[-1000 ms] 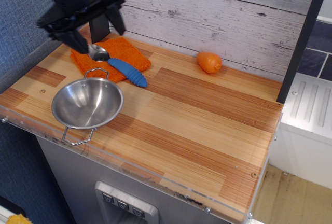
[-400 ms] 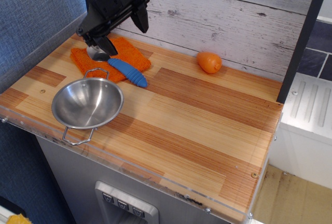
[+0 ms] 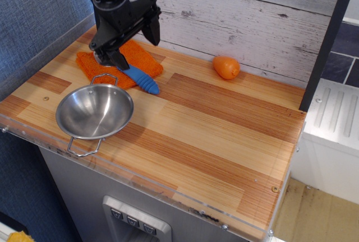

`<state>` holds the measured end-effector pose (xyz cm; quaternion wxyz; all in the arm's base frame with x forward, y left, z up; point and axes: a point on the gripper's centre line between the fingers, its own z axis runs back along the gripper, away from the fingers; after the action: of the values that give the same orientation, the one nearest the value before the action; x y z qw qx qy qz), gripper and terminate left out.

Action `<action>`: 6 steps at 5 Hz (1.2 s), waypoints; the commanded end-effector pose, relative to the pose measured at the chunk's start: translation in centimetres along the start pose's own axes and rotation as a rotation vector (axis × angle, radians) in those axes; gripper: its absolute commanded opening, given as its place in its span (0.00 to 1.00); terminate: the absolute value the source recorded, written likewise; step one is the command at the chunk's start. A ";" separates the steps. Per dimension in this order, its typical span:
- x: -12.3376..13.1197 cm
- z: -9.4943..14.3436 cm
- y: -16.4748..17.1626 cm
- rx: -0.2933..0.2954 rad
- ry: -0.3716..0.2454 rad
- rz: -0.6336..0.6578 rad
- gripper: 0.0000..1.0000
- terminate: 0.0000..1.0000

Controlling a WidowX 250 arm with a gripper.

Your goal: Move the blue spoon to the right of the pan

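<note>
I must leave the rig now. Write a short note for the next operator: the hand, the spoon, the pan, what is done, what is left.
Hand: open, low over the spoon, nothing held.
Spoon: lies on the orange cloth, handle pointing right over the table; its bowl is hidden by the hand.
Pan: front left, empty.
Done: approach only.
Left: grasp the spoon, lift it, set it right of the pan.

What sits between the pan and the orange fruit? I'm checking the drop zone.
Only the spoon's handle end and bare wooden tabletop between pan and orange fruit, seen in this single view.
</note>
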<state>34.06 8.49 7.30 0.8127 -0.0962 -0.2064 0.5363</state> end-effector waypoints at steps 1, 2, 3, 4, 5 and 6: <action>0.4 -1.4 -0.9 -0.030 -0.005 0.025 1.00 0.00; 0.3 -2.7 -1.0 -0.008 -0.005 0.024 1.00 0.00; 0.1 -3.7 -1.0 0.010 -0.002 0.022 1.00 0.00; -0.2 -4.6 -0.6 0.032 0.008 0.021 1.00 0.00; -0.7 -4.7 -0.2 0.067 0.007 0.009 1.00 0.00; -1.2 -4.5 -0.3 0.067 0.002 0.012 0.00 0.00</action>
<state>35.37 7.40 1.67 0.8147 -0.0614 -0.1671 0.5518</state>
